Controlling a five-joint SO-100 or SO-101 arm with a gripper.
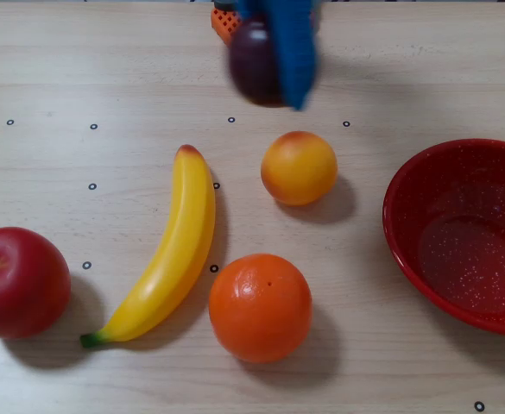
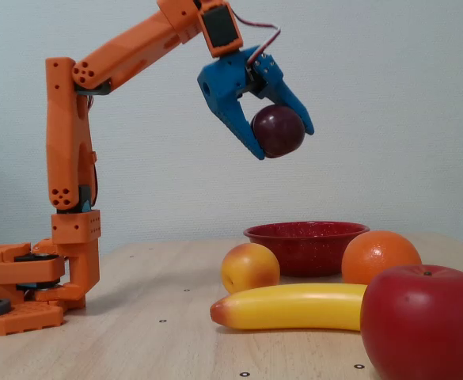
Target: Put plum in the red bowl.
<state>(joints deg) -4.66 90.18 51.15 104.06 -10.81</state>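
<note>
Fixed view: pincer point(image 2: 282, 141) grips plum point(image 2: 278, 131) high above table.

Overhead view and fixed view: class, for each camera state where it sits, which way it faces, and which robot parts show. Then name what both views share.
Overhead view: sits above the table, looks straight down on the banana, orange, apple and peach; only the blurred blue end effector and a bit of the orange base show.
Fixed view: stands low at table height, looks sideways across the table; the whole orange arm shows.
Shared: the plum held in the end effector, and the red bowl.
</note>
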